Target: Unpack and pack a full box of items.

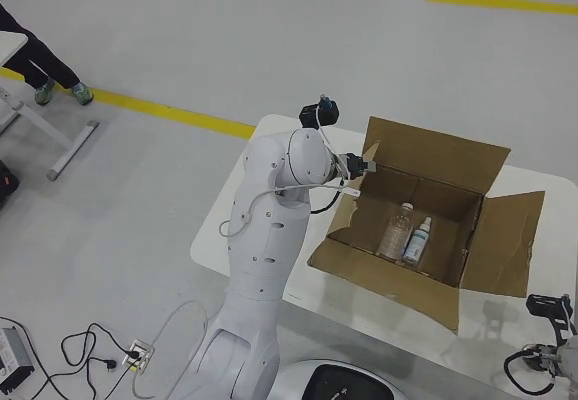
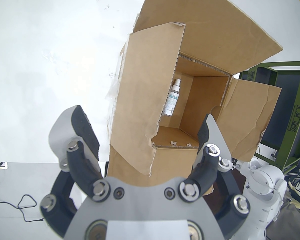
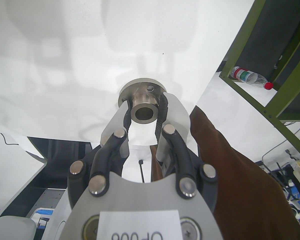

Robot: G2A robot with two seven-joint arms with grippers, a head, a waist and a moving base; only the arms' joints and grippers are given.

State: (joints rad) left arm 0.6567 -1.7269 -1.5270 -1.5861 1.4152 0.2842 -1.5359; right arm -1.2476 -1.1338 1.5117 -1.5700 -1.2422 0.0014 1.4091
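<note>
An open cardboard box (image 1: 424, 215) stands on the white table (image 1: 259, 190). On its floor lie a clear bottle (image 1: 396, 232) and a white spray bottle (image 1: 418, 241), side by side. My left gripper (image 1: 361, 163) is at the box's left side flap. In the left wrist view this gripper (image 2: 146, 128) is open, with the torn-edged flap (image 2: 145, 96) standing between its fingers and the spray bottle (image 2: 172, 97) beyond it. My right gripper (image 3: 145, 111) is shut on a metal flanged bushing (image 3: 143, 103), held over bare table. That arm (image 1: 569, 355) sits off the box's front right corner.
The box's other flaps (image 1: 504, 240) are folded outward. A green metal rack (image 3: 265, 58) holding a plastic bottle (image 3: 250, 77) stands beside the table. Brown fabric (image 3: 240, 171) hangs close to my right gripper. Bare tabletop lies left of the box.
</note>
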